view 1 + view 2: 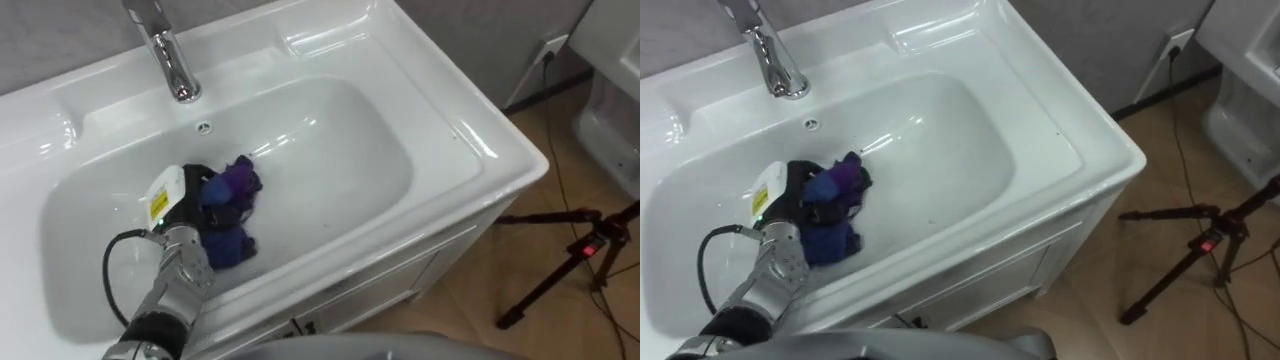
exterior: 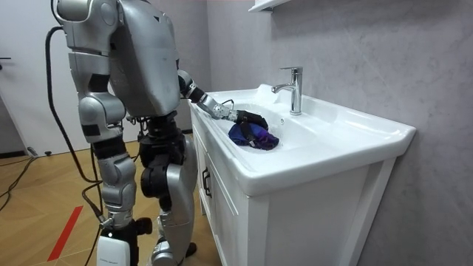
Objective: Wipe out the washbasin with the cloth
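Cloth point(image 1: 228, 192), purple and blue, lies bunched at the lower left of the white basin point(image 1: 440, 120), below the tap point(image 1: 170, 55). Left hand point(image 1: 187, 195) rests on it, fingers curled into the folds. Right hand point(image 2: 118, 218) hangs by the robot's side.

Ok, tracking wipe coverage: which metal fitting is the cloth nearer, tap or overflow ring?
The small overflow ring in the basin wall; the tap stands farther from the cloth, up on the rim.
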### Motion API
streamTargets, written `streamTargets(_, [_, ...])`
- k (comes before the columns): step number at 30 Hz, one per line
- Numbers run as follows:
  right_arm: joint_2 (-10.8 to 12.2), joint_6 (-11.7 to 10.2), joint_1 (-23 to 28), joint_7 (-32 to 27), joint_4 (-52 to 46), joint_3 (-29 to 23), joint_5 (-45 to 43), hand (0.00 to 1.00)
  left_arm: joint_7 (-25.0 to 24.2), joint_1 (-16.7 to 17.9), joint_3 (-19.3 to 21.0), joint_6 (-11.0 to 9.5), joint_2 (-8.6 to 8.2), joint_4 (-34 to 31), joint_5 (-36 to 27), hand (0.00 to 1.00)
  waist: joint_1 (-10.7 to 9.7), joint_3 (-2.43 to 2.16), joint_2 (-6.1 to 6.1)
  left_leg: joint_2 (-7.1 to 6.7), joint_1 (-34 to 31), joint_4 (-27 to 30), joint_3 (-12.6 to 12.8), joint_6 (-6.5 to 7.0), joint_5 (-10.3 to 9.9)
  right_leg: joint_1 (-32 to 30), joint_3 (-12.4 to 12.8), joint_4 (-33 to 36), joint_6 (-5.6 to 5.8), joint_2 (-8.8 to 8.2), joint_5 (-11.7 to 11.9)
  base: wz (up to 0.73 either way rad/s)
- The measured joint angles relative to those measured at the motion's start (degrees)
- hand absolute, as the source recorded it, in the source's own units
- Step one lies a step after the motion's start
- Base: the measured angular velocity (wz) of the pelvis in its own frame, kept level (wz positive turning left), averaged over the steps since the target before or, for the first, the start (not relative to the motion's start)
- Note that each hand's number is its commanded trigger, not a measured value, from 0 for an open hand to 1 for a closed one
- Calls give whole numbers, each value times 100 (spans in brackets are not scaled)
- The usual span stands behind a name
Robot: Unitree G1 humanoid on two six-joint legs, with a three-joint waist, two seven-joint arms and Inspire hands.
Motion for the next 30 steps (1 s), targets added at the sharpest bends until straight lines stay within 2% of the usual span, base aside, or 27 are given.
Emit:
streamTargets(2, [-4,-96,-11,-29,-26,-44,3,0,57,4,-9,-1,-3,37,18,100,79,-4,11,4,47,-2,-1,0,0,13,14,2,-3,7,2,-16])
streamTargets(7, [-7,-225,-43,-76,-41,-404,-21,0,50,55,125,1,38,154,658,100,154,-15,99,41,168,-21,-1,-43,-30,112,15,-16,-18,46,11,-8])
streamTargets(10, [-60,-300,-28,-45,-25,-460,-37,0,39,125,333,2,205,179,850,100,195,-13,256,87,136,-18,2,-83,-58,86,-9,-24,-50,84,33,-3])
streamTargets(12, [-202,-301,23,16,-28,-513,14,0,-10,146,464,43,452,214,938,100,197,-16,357,103,110,-15,-32,-89,-61,94,-49,-27,-66,93,45,3])
streamTargets(13, [-243,-294,38,19,-18,-553,37,0,-59,163,487,70,521,215,959,100,199,-16,409,102,96,-11,-52,-89,-61,92,-66,-23,-66,90,45,11])
streamTargets(14, [-321,-289,68,24,-20,-688,41,0,-163,221,592,78,668,193,1055,100,206,-42,523,101,60,8,-86,-88,-61,79,-90,-21,-68,85,46,12])
streamTargets(15, [-388,-281,77,18,-17,-820,37,0,-230,274,674,78,833,176,1214,100,205,-32,579,100,37,36,-119,-88,-61,86,-144,-24,-68,72,46,14])
streamTargets(17, [-480,-296,74,23,-19,-898,27,0,-329,295,713,111,1039,78,1544,100,211,-30,681,96,-18,96,-174,-87,-60,86,-206,-43,-69,54,46,19])
streamTargets(20, [-513,-356,116,136,-4,-1003,37,0,-468,348,1032,117,1174,-243,2182,100,351,-24,745,111,-84,159,-244,-88,-57,42,-221,-46,-87,70,28,8])
streamTargets(22, [-521,-356,124,158,-29,-1067,38,0,-533,425,1131,118,1220,-553,2247,100,444,-49,782,114,-160,187,-284,-89,-56,17,-269,-42,-92,63,27,7])
streamTargets(23, [-543,-356,135,179,-35,-1065,31,0,-577,466,1134,117,1295,-781,2232,100,523,-72,829,111,-213,198,-317,-88,-54,3,-317,-40,-98,54,33,13])
streamTargets(25, [-563,-374,181,190,-47,-1104,6,0,-592,542,1152,118,1478,-1111,2235,100,662,-77,835,112,-243,207,-363,-89,-52,-9,-354,-37,-102,54,36,11])
streamTargets(26, [-581,-379,192,184,-46,-1204,-24,0,-592,541,1249,180,1619,-1163,2236,100,737,-75,852,111,-242,208,-419,-90,-52,-1,-374,-42,-102,54,36,10])
streamTargets(28, [-612,-431,174,170,-54,-1251,-24,0,-599,541,1488,481,1832,-1105,2235,100,798,-51,889,109,-244,208,-438,-90,-52,-23,-448,-60,-102,47,36,15])
streamTargets(30, [-610,-516,178,185,-65,-1246,11,0,-681,539,1843,847,2144,-987,2243,100,835,-25,927,99,-286,208,-562,-90,-52,-15,-572,-78,-101,30,34,25])
